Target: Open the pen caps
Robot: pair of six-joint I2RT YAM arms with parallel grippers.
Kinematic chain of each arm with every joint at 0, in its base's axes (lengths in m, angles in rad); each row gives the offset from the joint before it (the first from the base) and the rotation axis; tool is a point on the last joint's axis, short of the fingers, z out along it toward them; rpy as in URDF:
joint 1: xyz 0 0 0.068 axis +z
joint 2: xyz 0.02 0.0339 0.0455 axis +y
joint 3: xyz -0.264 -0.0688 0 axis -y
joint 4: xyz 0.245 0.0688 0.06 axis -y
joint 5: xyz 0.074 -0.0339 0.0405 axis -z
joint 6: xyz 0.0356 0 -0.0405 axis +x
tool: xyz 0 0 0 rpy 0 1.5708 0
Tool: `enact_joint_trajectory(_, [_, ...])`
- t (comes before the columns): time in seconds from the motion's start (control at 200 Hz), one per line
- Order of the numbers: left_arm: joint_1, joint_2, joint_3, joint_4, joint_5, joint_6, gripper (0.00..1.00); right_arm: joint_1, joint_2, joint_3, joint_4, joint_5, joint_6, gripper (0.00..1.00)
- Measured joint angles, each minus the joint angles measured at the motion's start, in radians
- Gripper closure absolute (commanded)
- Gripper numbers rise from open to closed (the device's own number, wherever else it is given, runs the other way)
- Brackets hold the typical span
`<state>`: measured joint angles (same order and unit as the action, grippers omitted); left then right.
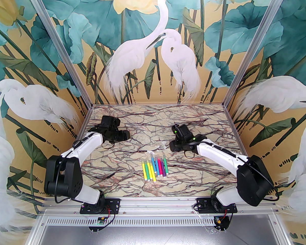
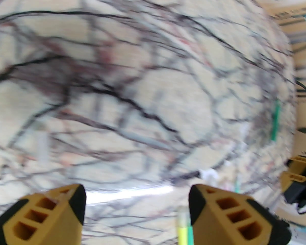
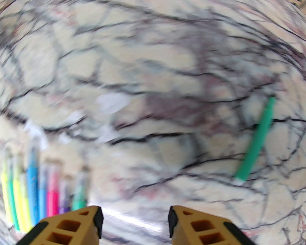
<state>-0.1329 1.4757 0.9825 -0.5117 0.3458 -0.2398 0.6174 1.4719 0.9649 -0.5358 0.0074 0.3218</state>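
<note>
Two white and black robot arms reach over a marble-patterned desk [image 1: 132, 185] inside a booth with walls painted with white egrets and teal leaves. Near the middle of the desk, the pens [image 1: 154, 168] lie side by side in a tight row: yellow, green, blue, pink, purple and teal. Just beyond the far ends of the row lie a few irregular patches, small, flat and whitish, hard to pick out against the marble. The left arm [image 1: 84, 147] stretches toward the far left of the desk, well apart from the row. Its wrist camera shows the left jaws spread wide and released, grasping nothing. The right arm [image 1: 219, 152] reaches in near the far right of the row. The right jaws are also parted and empty, above bare marble. A single green pen [image 3: 257, 139] lies by itself, apart from the row. Both wrist views are blurred.
</note>
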Motion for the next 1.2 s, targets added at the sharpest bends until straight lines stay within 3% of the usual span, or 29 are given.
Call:
enact_joint_trajectory(0.145, [-0.024,-0.074,-0.076,0.074,0.082,-0.011,0.27,0.038,0.000,-0.019,0.000,-0.029,0.020,0.51])
enact_joint_trajectory(0.43, [-0.068,-0.193,-0.184,0.188,0.129,-0.034,0.27,0.085,0.000,-0.058,-0.002,-0.058,0.063,0.51])
enact_joint_trajectory(1.195, [-0.114,-0.266,-0.309,0.340,0.132,-0.109,0.26,0.180,0.094,-0.074,-0.015,-0.088,0.143,0.52])
